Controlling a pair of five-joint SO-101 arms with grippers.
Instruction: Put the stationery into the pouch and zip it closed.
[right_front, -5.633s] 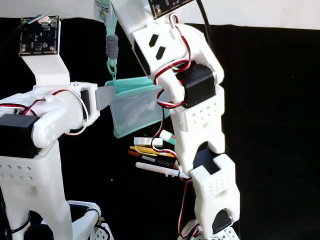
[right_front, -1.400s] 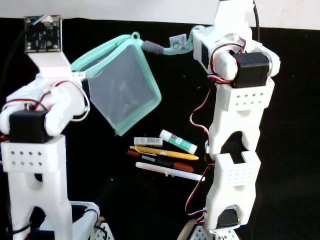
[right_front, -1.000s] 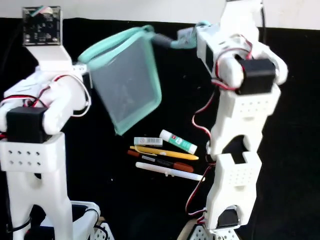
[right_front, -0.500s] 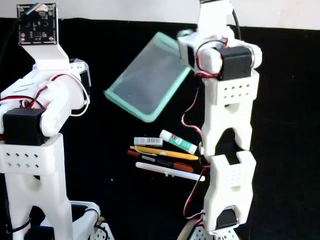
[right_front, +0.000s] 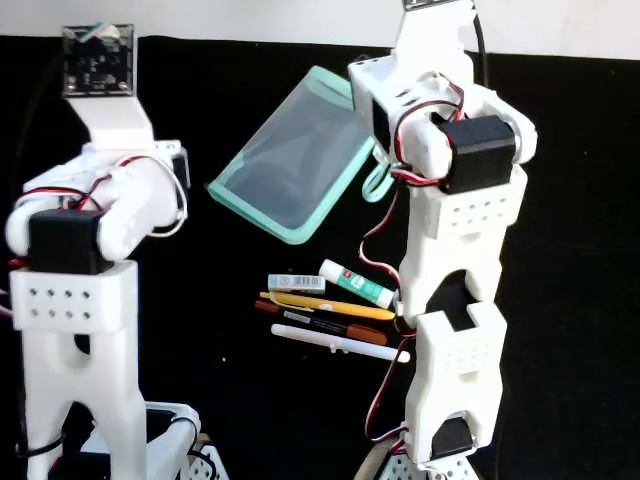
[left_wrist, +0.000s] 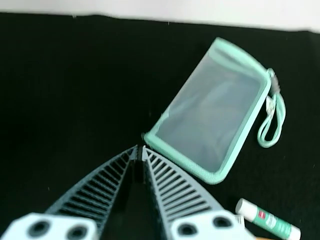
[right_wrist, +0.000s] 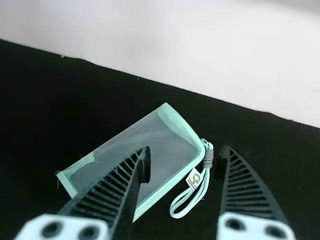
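1. The left arm (right_front: 100, 220) is seen standing upright at the left side of the surface (right_front: 580, 300), with its wrist held high
2. The left hand (left_wrist: 139, 149) is raised above the surface and pointed towards the pouch (left_wrist: 215, 112). Its two ribbed fingers are pressed together at the tips and nothing is held between them
3. The right arm (right_front: 455, 200) is stretched up tall near the middle of the surface, and its wrist is bent over at the top, just beside the pouch
4. The right hand (right_wrist: 185, 150) is held above the pouch with its fingers (right_wrist: 125, 195) spread wide apart. Nothing is gripped, and the pouch is seen through the gap between them
5. The pouch, mint green with a clear mesh face, is laid flat and slanted on the surface, apart from both hands. Its strap (right_wrist: 192, 197) is looped out from one corner
6. The stationery is left outside the pouch, in a small group nearer to the arm bases: a short white bar (right_front: 296, 283), a glue stick (right_front: 356, 283), a yellow pen (right_front: 330, 306), a dark marker (right_front: 318, 322) and a white pen (right_front: 340, 343). They are laid close together, nearly side by side, with the near end of the white pen beside the right arm
7. The surface is covered in black, and a pale wall (right_wrist: 200, 50) is seen beyond its far edge
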